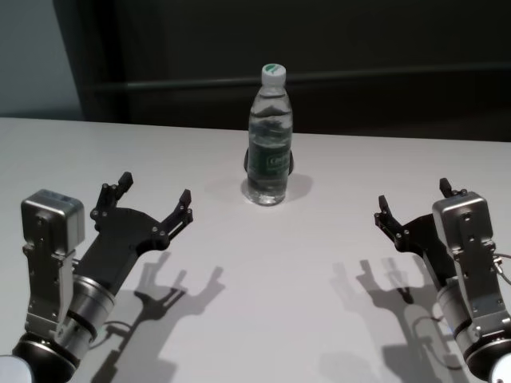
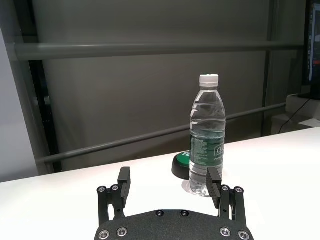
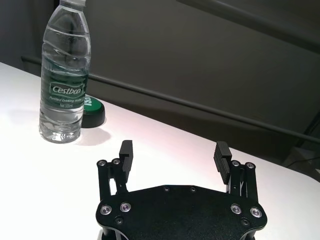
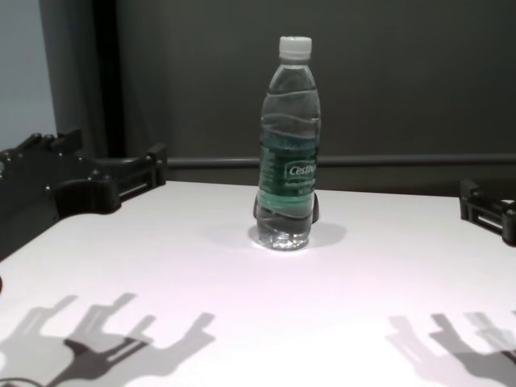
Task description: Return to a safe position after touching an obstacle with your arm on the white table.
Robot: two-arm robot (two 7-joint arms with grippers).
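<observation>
The obstacle, a clear water bottle (image 1: 269, 140) with a white cap and dark green label, stands upright mid-table, toward the far edge; it also shows as the bottle (image 4: 289, 153), (image 2: 206, 137), (image 3: 64, 75). My left gripper (image 1: 156, 198) hovers over the white table (image 1: 263, 279) at the near left, open and holding nothing, well short of the bottle. My right gripper (image 1: 411, 203) hovers at the near right, open too, apart from the bottle. Both wrist views show spread fingers, left gripper (image 2: 170, 186) and right gripper (image 3: 175, 156).
A low black disc with a green top (image 3: 91, 111) lies right behind the bottle, also seen as the disc (image 2: 182, 164). A dark wall with a horizontal rail (image 1: 383, 76) runs behind the table's far edge.
</observation>
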